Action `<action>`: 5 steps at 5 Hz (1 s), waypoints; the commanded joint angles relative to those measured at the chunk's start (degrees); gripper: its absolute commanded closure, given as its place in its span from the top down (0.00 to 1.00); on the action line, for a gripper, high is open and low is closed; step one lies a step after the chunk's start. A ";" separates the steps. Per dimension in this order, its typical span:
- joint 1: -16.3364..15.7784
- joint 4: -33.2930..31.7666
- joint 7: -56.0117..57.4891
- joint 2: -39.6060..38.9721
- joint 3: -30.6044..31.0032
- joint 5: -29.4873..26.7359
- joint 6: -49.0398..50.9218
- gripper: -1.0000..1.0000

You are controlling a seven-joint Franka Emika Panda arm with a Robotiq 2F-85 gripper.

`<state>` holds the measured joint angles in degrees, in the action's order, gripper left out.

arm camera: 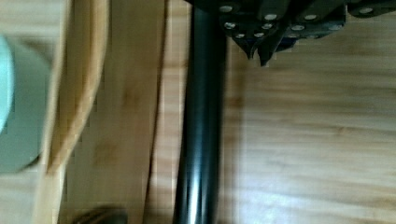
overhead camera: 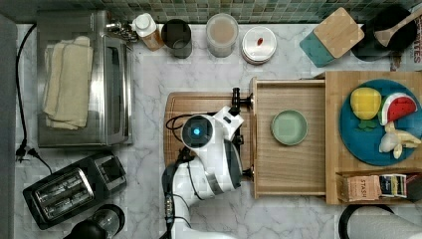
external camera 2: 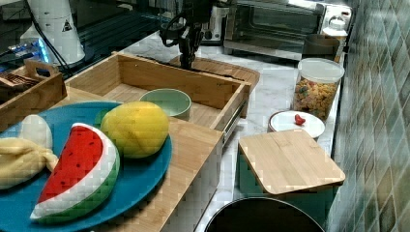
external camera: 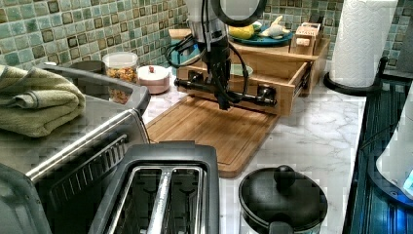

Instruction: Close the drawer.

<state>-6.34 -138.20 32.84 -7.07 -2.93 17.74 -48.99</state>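
1. Top view: the drawer [overhead camera: 291, 169] stands pulled out of its wooden cabinet [overhead camera: 332, 144] toward the top view's left, over the cutting board [overhead camera: 174, 107] on the marble counter [overhead camera: 149, 74]. A green bowl [overhead camera: 289, 127] sits inside the drawer. The arm hides most of the black handle [overhead camera: 238, 97].
2. Left view: the gripper [external camera: 223, 103] hangs just in front of the handle [external camera: 258, 99], above the cutting board [external camera: 209, 131].
3. Right view: the gripper [external camera 2: 186, 62] is beyond the drawer's far wall [external camera 2: 179, 79]; the bowl [external camera 2: 167, 102] rests on the drawer floor.
4. Wrist view: the gripper [arm camera: 259, 58] has its fingertips pressed together, holding nothing, just beside the handle [arm camera: 201, 130].
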 commanded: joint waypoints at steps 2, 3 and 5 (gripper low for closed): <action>12.46 3.75 25.24 1.03 -8.32 -8.21 -6.61 0.00; 15.23 5.92 29.56 1.91 -10.12 -8.35 -6.01 0.00; 19.09 7.80 48.01 -0.68 -14.78 -20.96 -12.93 0.00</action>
<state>6.17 -138.54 74.59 -7.53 -13.88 -2.26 -59.14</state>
